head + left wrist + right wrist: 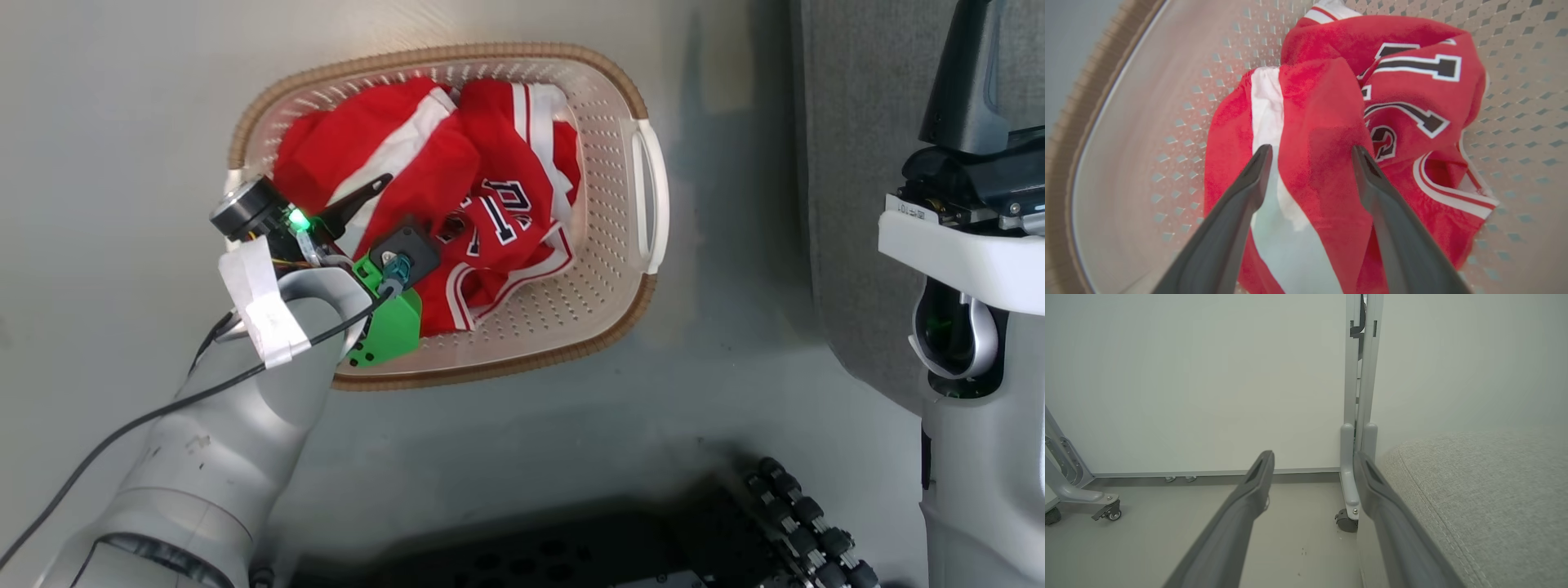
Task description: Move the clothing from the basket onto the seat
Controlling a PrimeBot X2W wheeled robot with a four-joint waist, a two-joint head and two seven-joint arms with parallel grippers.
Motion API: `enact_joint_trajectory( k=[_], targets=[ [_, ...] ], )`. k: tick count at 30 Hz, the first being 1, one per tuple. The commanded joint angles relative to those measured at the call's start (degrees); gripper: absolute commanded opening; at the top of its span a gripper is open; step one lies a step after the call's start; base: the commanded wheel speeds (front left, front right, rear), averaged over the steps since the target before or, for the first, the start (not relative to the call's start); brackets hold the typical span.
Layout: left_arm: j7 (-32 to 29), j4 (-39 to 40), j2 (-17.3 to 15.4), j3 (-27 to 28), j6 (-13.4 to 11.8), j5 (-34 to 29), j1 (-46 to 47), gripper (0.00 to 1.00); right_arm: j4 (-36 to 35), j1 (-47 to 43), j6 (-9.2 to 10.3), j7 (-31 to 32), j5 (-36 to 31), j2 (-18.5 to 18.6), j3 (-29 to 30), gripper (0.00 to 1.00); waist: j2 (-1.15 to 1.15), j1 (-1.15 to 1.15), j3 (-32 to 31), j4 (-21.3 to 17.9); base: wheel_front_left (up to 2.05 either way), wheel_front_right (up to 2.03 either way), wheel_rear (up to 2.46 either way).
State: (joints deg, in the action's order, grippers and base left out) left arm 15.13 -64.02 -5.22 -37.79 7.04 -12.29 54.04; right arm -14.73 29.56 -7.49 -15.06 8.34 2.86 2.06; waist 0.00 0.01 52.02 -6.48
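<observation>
1. Left gripper (1311, 151): arm angled down into the basket (620, 204), jaws wide open and empty, over the clothing (1327, 118) lying inside.
2. Right gripper (1313, 457): jaws wide open and empty, beside the seat (1494, 490).

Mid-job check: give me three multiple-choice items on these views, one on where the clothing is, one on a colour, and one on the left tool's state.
1. Where is the red jersey clothing with white stripes?
A. On the floor
B. Inside the cream perforated plastic basket
C. Draped over the robot's forearm

2. What colour is the basket's woven-look rim?
A. Blue
B. Black
C. Brown

3. How does the left tool stand?
A. Open, above the clothing
B. Shut on the clothing
C. Shut and empty

Answers:
1 B: the head view shows the whole red heap within the basket's walls.
2 C: a brown ribbed band runs along the basket's edge.
3 A: the left wrist view shows its two dark fingers set apart over a red fold.
</observation>
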Motion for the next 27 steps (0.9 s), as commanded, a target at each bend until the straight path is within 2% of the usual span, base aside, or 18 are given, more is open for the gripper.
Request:
enact_joint_trajectory(
  k=[1,5,13,20,21,22,27],
  targets=[
    [0.02,-0.82,-0.34,-0.52,0.09,-0.62,1.91,1.0,-0.01,0.08,0.0,-0.18,0.46,0.06,0.17,1.0,0.0,-0.01,3.36,-2.29,0.0,0.0,0.0],
    [-0.19,-3.9,-0.64,-2.37,0.29,-1.47,3.89,1.0,-0.02,-0.1,0.0,-0.18,1.03,0.05,0.01,1.0,0.0,-0.01,4.0,-2.78,0.0,0.0,0.0],
    [-1.61,-6.78,-1.38,-3.57,-4.46,-2.06,7.35,1.0,-0.12,0.16,0.0,-0.18,1.73,0.05,-0.99,1.0,0.0,-0.01,5.48,-3.4,0.0,0.0,0.0],
    [-1.83,-7.99,-1.33,-3.67,-5.45,-1.07,8.69,1.0,-0.62,0.14,0.0,-0.18,1.05,0.05,-1.93,1.0,0.0,-0.01,6.5,-3.67,0.0,0.0,0.0],
    [-1.62,-7.98,-1.19,-3.52,-5.6,-0.76,8.89,0.21,-0.71,0.1,0.0,-0.18,0.89,0.05,-1.99,1.0,0.0,-0.01,6.6,-3.63,0.0,0.0,0.0],
    [-1.43,-8.01,-1.05,-3.54,-5.72,-0.59,9.04,0.0,-0.81,0.06,0.0,-0.18,0.75,0.06,-1.93,1.0,0.0,-0.01,6.64,-3.58,0.0,0.0,0.0],
    [-0.9,-8.3,-0.5,-4.27,-5.43,-0.1,9.15,0.0,-1.03,0.41,0.0,-0.18,0.0,0.07,-1.03,1.0,0.0,-0.01,6.15,-3.17,0.0,0.0,0.0]
  ],
)
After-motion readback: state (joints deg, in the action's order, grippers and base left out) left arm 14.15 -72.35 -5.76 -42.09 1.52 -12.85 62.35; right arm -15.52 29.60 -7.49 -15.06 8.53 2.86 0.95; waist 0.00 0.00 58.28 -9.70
